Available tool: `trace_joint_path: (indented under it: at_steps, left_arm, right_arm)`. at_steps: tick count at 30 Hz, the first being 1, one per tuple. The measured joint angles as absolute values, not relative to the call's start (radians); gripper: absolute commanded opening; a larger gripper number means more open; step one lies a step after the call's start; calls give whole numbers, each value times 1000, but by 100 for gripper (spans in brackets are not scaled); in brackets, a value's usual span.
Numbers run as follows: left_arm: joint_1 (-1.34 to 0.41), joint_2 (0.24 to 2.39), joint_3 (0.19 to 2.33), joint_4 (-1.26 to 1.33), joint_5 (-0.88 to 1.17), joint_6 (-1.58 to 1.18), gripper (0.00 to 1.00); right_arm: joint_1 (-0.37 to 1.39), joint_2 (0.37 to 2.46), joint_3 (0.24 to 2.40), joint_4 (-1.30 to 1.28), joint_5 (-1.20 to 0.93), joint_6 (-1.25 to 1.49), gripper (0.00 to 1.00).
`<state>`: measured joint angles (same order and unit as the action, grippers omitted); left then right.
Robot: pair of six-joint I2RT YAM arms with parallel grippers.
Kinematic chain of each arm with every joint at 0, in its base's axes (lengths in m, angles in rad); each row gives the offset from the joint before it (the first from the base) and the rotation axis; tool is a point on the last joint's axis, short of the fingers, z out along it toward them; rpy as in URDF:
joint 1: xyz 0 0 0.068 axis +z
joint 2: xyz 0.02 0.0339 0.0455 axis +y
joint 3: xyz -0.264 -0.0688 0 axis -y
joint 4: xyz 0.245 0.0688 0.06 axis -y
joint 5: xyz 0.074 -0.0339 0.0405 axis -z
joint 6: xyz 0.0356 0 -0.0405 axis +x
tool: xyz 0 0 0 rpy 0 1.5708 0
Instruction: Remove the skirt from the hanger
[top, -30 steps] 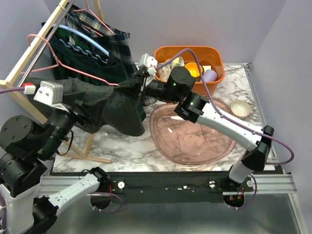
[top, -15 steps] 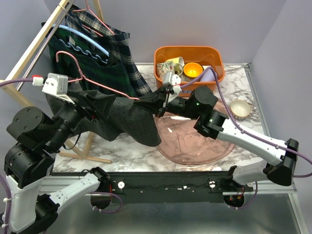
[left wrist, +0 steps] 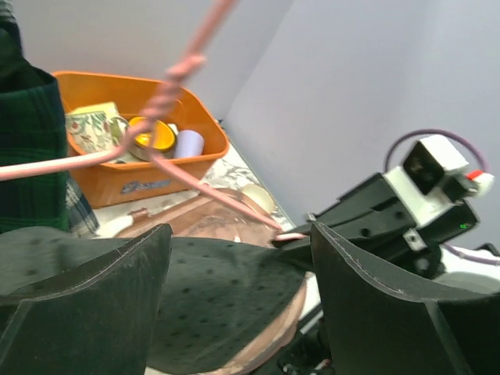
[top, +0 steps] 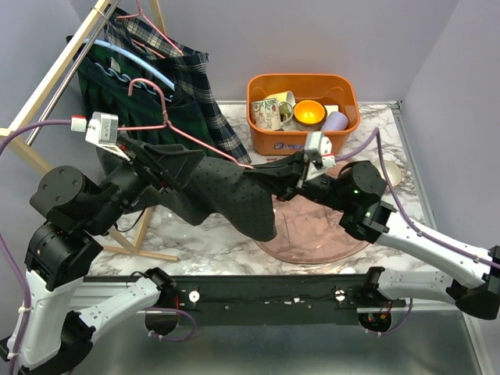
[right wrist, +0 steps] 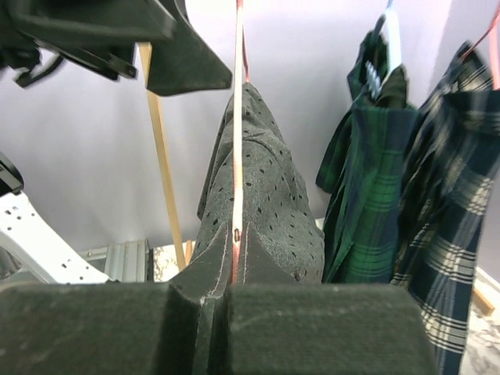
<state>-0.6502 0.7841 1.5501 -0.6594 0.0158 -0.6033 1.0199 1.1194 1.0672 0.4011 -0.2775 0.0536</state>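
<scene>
A dark grey dotted skirt (top: 226, 195) hangs on a pink wire hanger (top: 207, 146), held in the air between the arms over the table's middle. My right gripper (top: 273, 173) is shut on the hanger's right end; in the right wrist view (right wrist: 234, 250) the pink wire (right wrist: 237, 117) runs up from between the closed fingers, with the skirt (right wrist: 269, 187) draped over it. My left gripper (top: 176, 166) is at the skirt's left end. In the left wrist view (left wrist: 238, 234) its fingers stand wide apart, with the skirt (left wrist: 219, 297) between and beyond them and the hanger (left wrist: 168, 94) above.
A wooden rack (top: 55, 70) at the far left carries green plaid skirts (top: 187, 86) on other hangers. An orange bin (top: 266, 142) with cups stands at the back. A pink dish (top: 312, 234) lies under the right arm. A small bowl (top: 394, 173) sits at the right.
Both arms have moved right, the right one also nearer, with the hanger and skirt, away from the rack. The skirt's right end now hangs over the pink dish.
</scene>
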Motion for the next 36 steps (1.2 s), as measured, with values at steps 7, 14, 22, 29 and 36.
trace_joint_path:
  at_steps: [7, 14, 22, 29, 36]
  left_arm:
    - [-650, 824, 1576, -670, -51, -482, 79]
    - [-650, 852, 1576, -636, -59, -366, 79]
    - [-650, 850, 1574, -574, -59, -276, 77]
    - [-650, 850, 1534, -562, -76, -237, 77]
    - [-650, 845, 1490, -562, -118, -210, 68]
  right_arm:
    - [1020, 1002, 1011, 376, -212, 44, 1]
    - [1020, 958, 991, 266, -171, 44, 1]
    - [1020, 942, 960, 174, -175, 46, 1]
    - [1020, 934, 941, 187, -192, 64, 1]
    - [1020, 926, 922, 201, -233, 81, 1]
